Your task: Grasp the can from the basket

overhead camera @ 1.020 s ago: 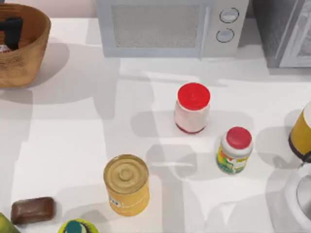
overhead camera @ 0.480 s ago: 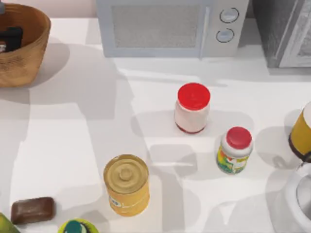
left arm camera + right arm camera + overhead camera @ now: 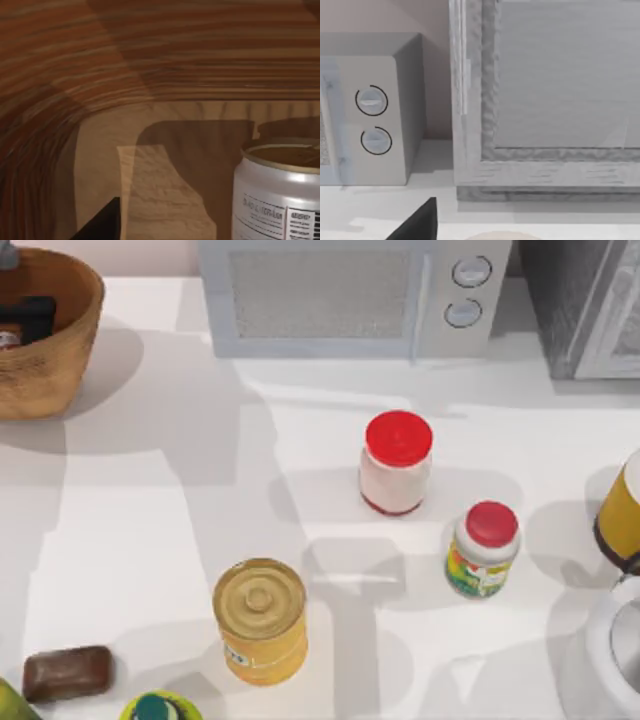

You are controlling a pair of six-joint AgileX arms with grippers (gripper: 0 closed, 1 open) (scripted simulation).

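Note:
The basket (image 3: 55,360) stands at the table's far left corner, woven tan outside and ribbed orange-brown inside (image 3: 100,60). My left gripper (image 3: 28,315) is down inside it, a dark shape lying across the basket floor. The can (image 3: 8,337) sits right beside the gripper at the top view's left edge. In the left wrist view the can (image 3: 277,195) stands upright and close, with silver-white sides, a pale tan top and a printed label. Nothing is clamped around it there. My right gripper (image 3: 415,225) is parked by the microwave and a grey cabinet.
A microwave (image 3: 340,295) and a grey cabinet (image 3: 580,305) line the back. On the table stand a red-lidded white jar (image 3: 396,462), a small red-capped bottle (image 3: 484,550), a big yellow can (image 3: 260,620), a brown block (image 3: 67,672) and a white round object (image 3: 610,650).
Inside the basket my left gripper has turned from pointing up-down to lying sideways and has settled a little lower, next to the can. Everything on the table has stayed put.

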